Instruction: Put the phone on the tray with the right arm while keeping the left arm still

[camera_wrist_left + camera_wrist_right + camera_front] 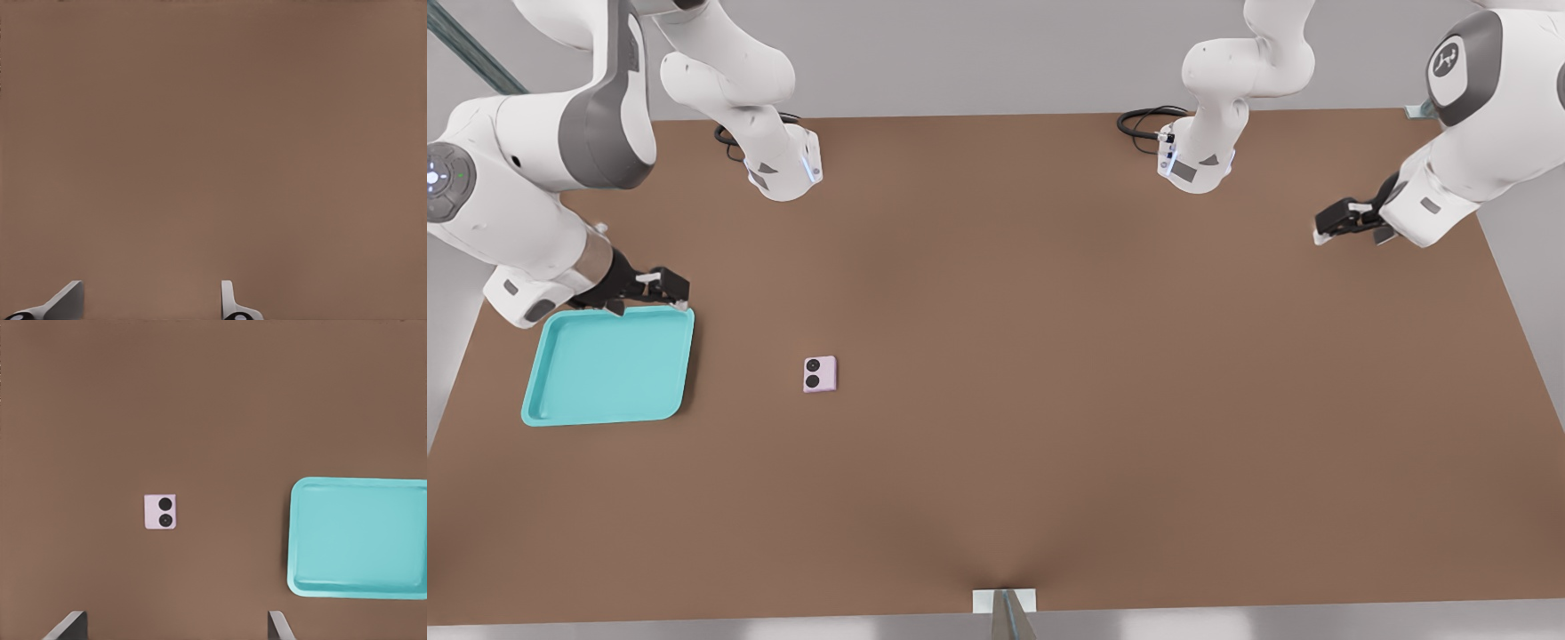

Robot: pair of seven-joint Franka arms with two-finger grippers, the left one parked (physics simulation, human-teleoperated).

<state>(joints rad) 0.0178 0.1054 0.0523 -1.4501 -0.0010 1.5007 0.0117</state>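
The pale pink phone (pixel 819 373) (pixel 160 512) lies flat on the brown table, its two black circles facing up. To its left in the front view sits the turquoise tray (pixel 609 364) (pixel 360 537), with nothing in it. My gripper (pixel 676 292) (pixel 175 630) hovers above the tray's far right corner, open, with nothing between its fingers. The phone lies apart from it, toward the front view's right and nearer the table's front edge. A gap of bare table separates phone and tray.
Two white arm bases (pixel 783 164) (pixel 1196 160) with black cables stand along the table's far edge. The parked arm's gripper (pixel 1347 222) hangs at the front view's right. A small metal post (pixel 1005 609) sits at the front edge.
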